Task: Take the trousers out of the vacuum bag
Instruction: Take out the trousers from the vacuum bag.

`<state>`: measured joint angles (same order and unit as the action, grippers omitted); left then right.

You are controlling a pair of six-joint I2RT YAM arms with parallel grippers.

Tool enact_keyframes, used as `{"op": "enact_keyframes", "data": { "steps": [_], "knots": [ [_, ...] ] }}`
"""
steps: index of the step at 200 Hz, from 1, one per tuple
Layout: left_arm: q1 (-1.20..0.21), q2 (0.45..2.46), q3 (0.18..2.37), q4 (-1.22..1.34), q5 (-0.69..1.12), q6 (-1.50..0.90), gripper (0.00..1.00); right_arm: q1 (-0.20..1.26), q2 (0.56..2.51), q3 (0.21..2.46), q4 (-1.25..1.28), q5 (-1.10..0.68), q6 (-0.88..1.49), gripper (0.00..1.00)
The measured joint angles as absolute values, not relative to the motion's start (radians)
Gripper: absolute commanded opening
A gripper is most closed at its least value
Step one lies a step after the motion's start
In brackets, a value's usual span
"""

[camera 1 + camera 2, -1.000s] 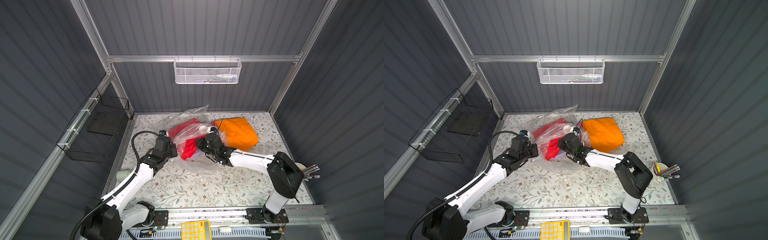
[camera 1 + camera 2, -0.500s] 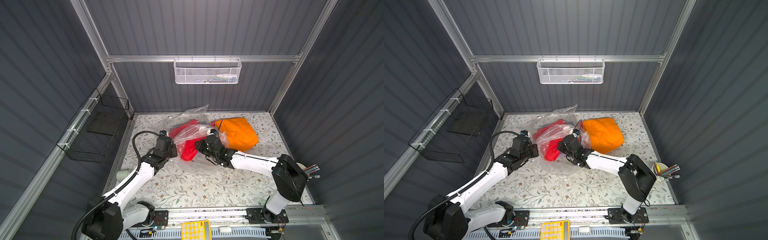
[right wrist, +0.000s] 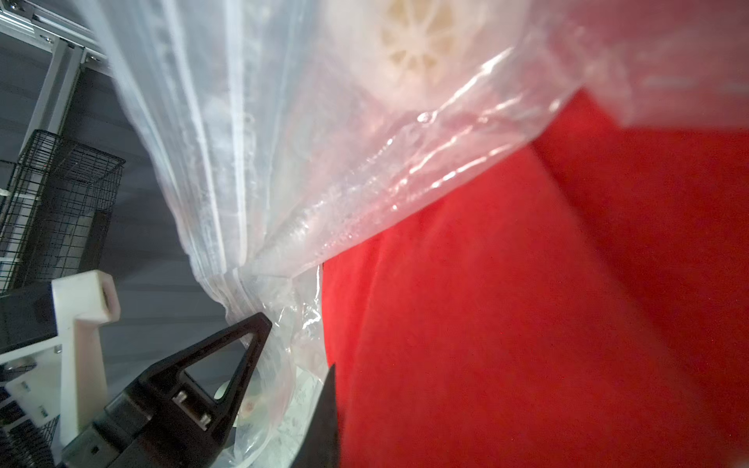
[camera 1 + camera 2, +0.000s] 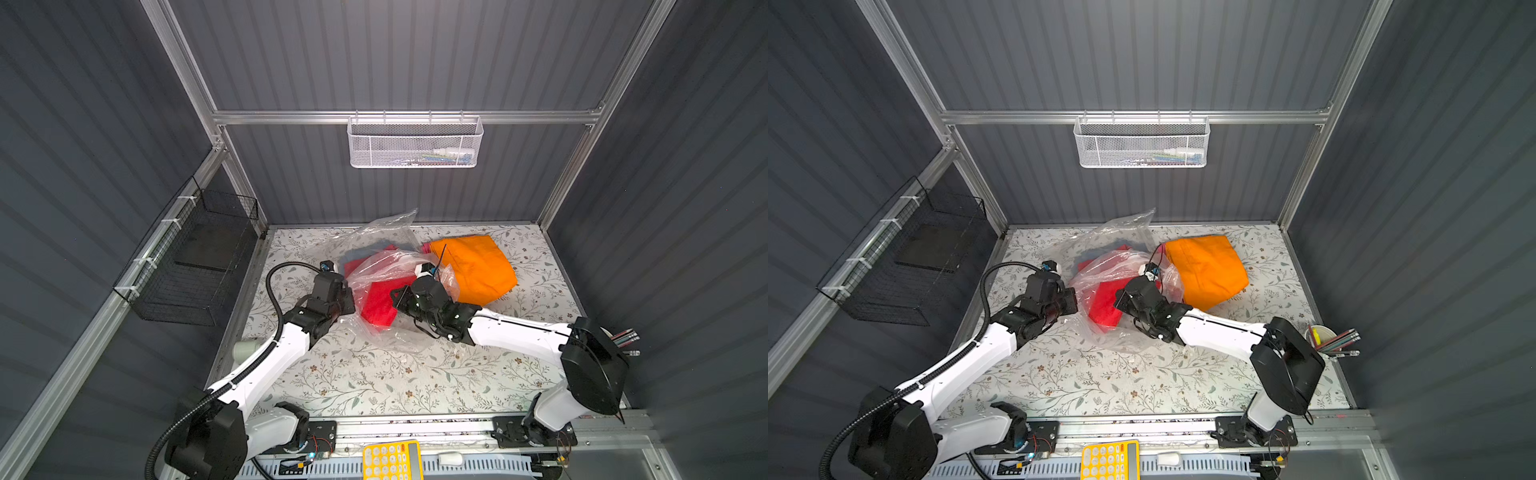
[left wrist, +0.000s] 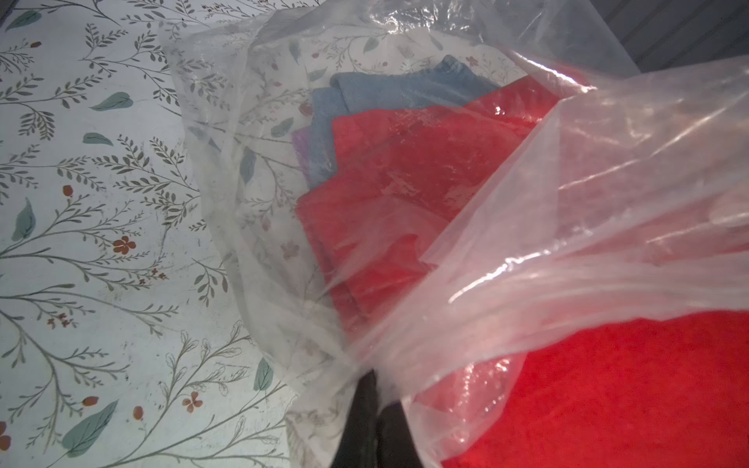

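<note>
Left gripper [image 5: 375, 385] clamped shut on bag [image 5: 567, 194] edge; right gripper [image 3: 292, 356] pinched on red trousers, pulling them out. Red trousers [image 3: 527, 304] seen between grippers, in bag mouth. Orange trousers [image 4: 473, 266] laid beyond right gripper, outside.

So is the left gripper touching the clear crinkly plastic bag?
Touching. The left wrist view shows the clear crinkly plastic bag bunched between the shut fingers of the left gripper.
</note>
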<state>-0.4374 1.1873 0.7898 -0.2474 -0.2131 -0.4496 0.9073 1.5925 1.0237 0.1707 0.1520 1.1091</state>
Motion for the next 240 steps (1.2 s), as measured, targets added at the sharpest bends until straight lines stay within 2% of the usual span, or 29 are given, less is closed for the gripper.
{"op": "enact_keyframes", "data": {
  "steps": [80, 148, 240],
  "knots": [
    [-0.438, 1.187, 0.790, -0.237, -0.212, -0.450, 0.00, 0.869, 1.467, 1.030, 0.047, 0.100, 1.050, 0.00],
    [-0.436, 1.213, 0.790, -0.218, -0.208, -0.458, 0.00, 0.911, 1.523, 1.078, 0.047, 0.120, 1.073, 0.00],
    [-0.433, 1.213, 0.789, -0.167, -0.189, -0.466, 0.00, 0.818, 1.473, 1.133, -0.039, 0.048, 1.009, 0.00]
  ]
}}
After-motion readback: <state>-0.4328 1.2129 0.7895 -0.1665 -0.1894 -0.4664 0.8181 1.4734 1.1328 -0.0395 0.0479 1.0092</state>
